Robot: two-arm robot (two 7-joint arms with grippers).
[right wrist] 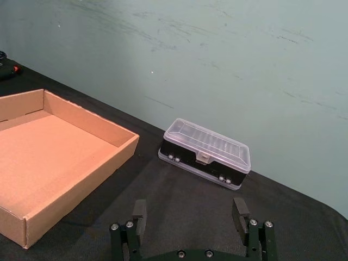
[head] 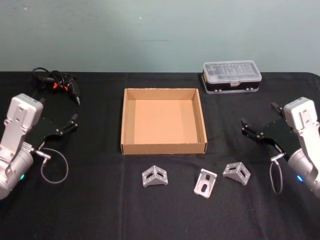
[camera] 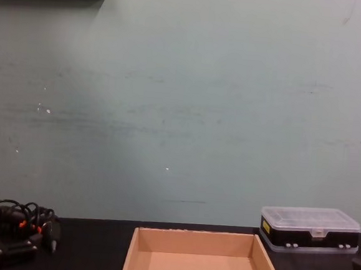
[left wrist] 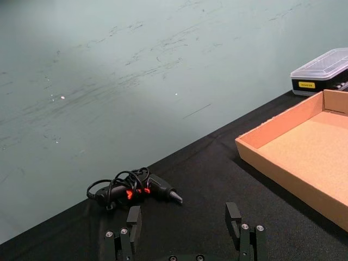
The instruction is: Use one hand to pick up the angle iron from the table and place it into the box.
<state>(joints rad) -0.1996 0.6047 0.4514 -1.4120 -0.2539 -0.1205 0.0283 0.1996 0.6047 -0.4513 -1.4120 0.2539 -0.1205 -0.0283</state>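
Note:
Three silver angle irons lie on the black table [head: 100, 210] in front of the box: one at the left [head: 154, 175], one in the middle [head: 205, 183], one at the right [head: 236, 172]. The tan cardboard box [head: 163, 148] sits at the table's centre and holds nothing; it also shows in the left wrist view [left wrist: 272, 163], the right wrist view [right wrist: 76, 185] and the chest view [camera: 205, 239]. My left gripper [head: 70, 124] hovers open at the table's left. My right gripper [head: 249, 129] hovers open at the right, above and beside the right angle iron. Both are seen open from the wrists [left wrist: 185, 223] [right wrist: 189, 213].
A clear-lidded plastic case [head: 231, 76] with a black base stands behind the box at the back right. A black tool with a coiled cable and orange marks [head: 56, 81] lies at the back left. The table's far edge meets a pale green wall.

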